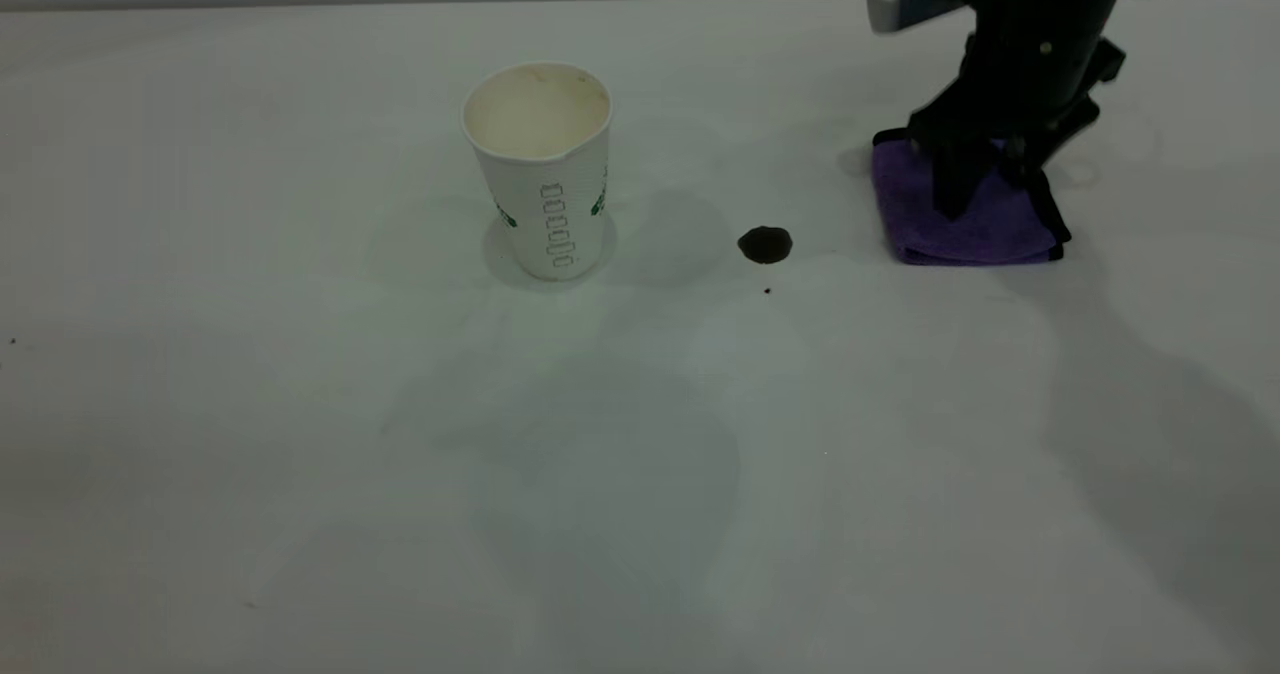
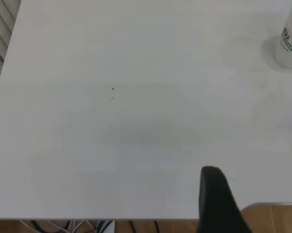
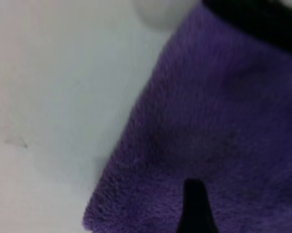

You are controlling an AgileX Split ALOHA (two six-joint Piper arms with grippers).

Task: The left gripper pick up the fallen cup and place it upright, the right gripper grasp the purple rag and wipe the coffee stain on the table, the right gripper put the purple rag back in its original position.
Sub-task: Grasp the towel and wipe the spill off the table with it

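The cup [image 1: 540,169] stands upright on the table [image 1: 300,454], left of centre, its cream inside showing; the left wrist view catches its lower part [image 2: 290,39]. To its right lies the dark coffee stain [image 1: 765,244]. Right of the stain, the folded purple rag [image 1: 960,229] lies flat. My right gripper [image 1: 990,189] is lowered onto its top, open, with one black finger [image 3: 196,206] over the purple pile [image 3: 223,121]. My left gripper [image 2: 255,199] is out of the exterior view. It hangs open and holds nothing over the table's edge, far from the cup.
A tiny dark speck [image 1: 767,291] sits just in front of the stain. In the left wrist view a wooden floor [image 2: 267,218] and cables [image 2: 87,225] show beyond the table's edge. White tabletop stretches in front of the cup and stain.
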